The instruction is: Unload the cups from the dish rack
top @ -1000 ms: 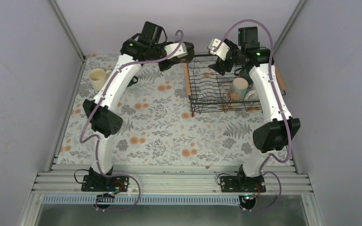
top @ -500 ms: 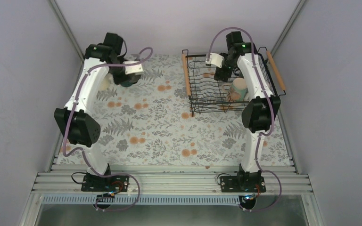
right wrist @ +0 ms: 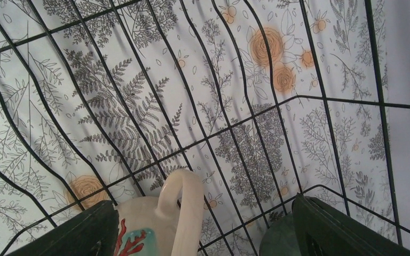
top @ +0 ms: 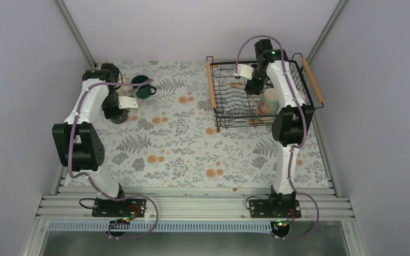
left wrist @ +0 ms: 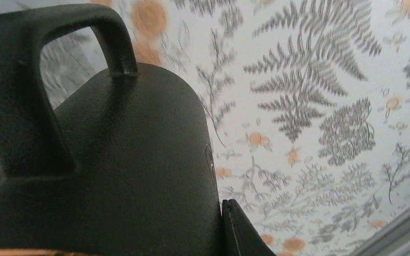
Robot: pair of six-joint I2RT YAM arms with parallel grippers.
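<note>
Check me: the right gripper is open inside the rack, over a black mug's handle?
Wrong colour. The right wrist view shows a white mug with a red pattern and a cream handle, not a black one. The rest holds: the right gripper is open inside the rack.

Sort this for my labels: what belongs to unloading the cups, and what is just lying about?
Job:
rack
green mug
black mug
mint mug
red-patterned mug

Lying about:
floral cloth
</note>
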